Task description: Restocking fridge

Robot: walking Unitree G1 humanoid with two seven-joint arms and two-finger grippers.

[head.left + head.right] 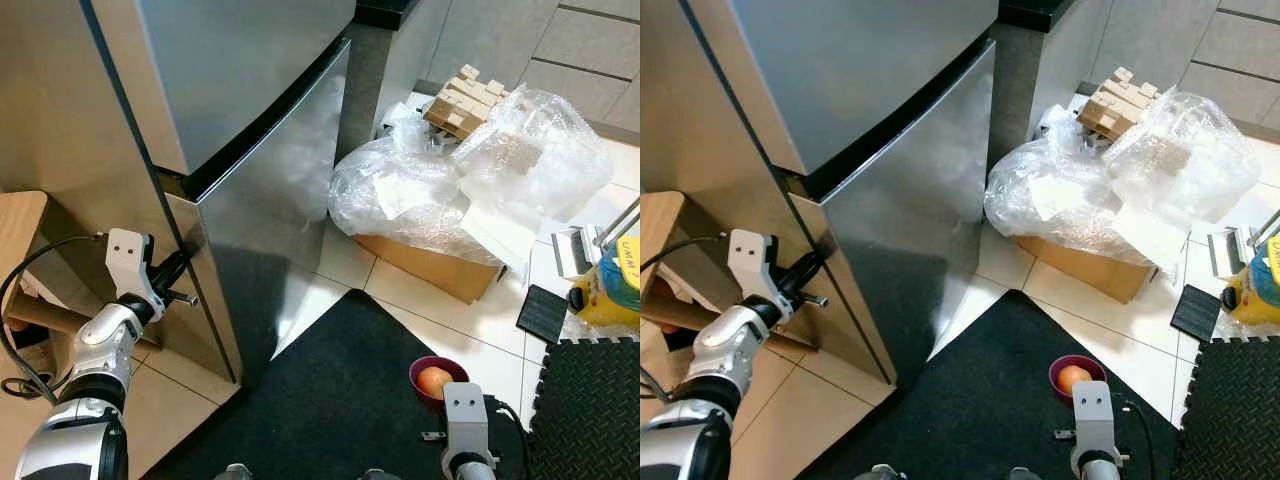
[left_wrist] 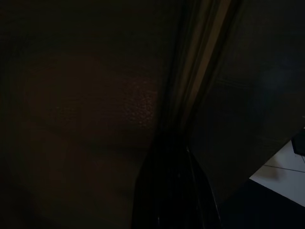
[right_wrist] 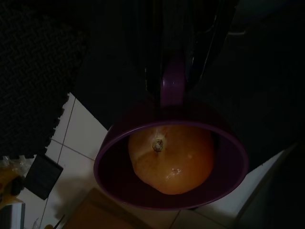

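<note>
The steel fridge [image 1: 270,190] stands ahead on the left, both doors closed. My left gripper [image 1: 178,265] is shut, its tip pressed into the seam at the lower door's left edge; the left wrist view is very dark and shows that seam [image 2: 190,95]. Low on the right, my right gripper [image 3: 174,81] is shut on the handle of a purple cup [image 1: 437,378]. An orange fruit [image 3: 171,157] lies inside the cup, which hangs over the black mat [image 1: 340,400].
A cardboard box heaped with bubble wrap [image 1: 470,180] and a wooden block piece [image 1: 468,98] sits right of the fridge. A yellow bottle [image 1: 610,285] and a foam mat [image 1: 590,410] are far right. A wooden shelf [image 1: 20,225] stands at my left.
</note>
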